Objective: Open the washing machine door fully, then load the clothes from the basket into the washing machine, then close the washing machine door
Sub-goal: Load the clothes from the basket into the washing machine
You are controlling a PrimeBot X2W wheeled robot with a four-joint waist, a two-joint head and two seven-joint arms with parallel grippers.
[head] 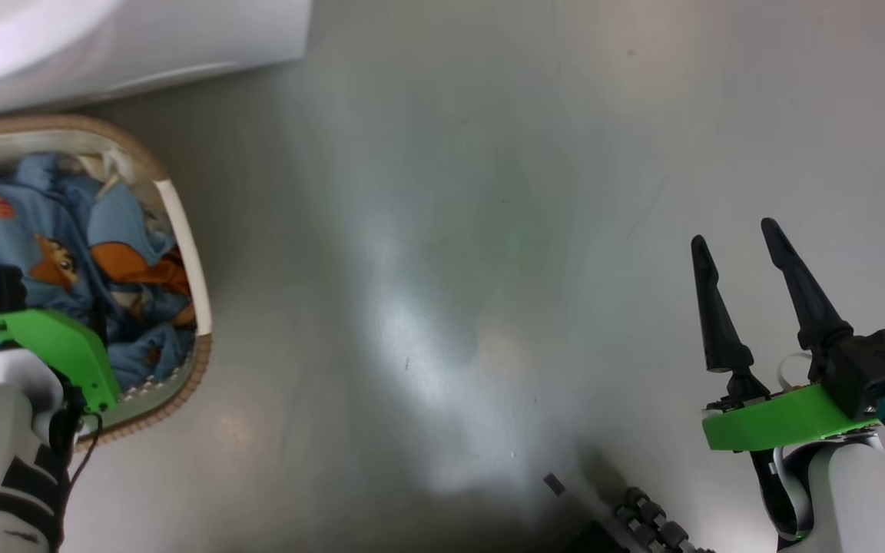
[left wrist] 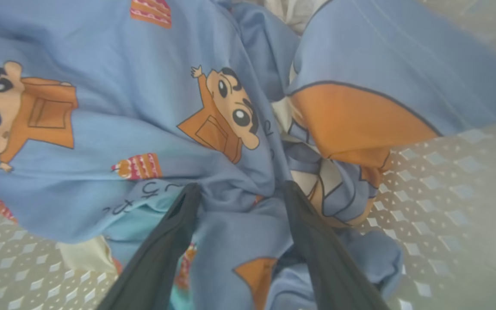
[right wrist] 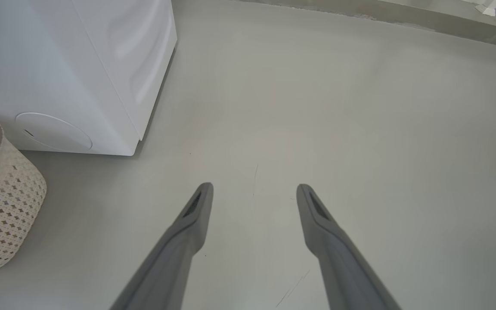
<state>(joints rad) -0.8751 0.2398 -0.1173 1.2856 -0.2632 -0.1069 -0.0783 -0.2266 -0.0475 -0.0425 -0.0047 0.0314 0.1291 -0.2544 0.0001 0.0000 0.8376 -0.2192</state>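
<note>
The washing machine (right wrist: 58,64) stood at the far left, its white side and lower front turned toward the robot. The grey floor (head: 488,269) spread away to the right. Just near of the machine, at the left, sat the basket (head: 185,238), and the clothes (left wrist: 101,129) lay heaped inside it, blue printed fabric over orange and cream pieces. The left gripper (left wrist: 239,191) was down in that heap. Its 2 fingers were spread wide with their tips pressed into the blue cloth, and a fold bunched between them, but nothing was clamped yet. The right gripper (head: 734,234) hung over the floor at the near right, well apart from the basket, with its jaws wide and empty.

The likeliest trouble seemed to be a thin pinch: closing on 1 loose fold could let it slide out during the lift. The garments looked tangled, so a trailing piece might drag over the rim and drop on the floor. The basket also looked light, so cloth snagging on its perforated wall could tip or shift it.
</note>
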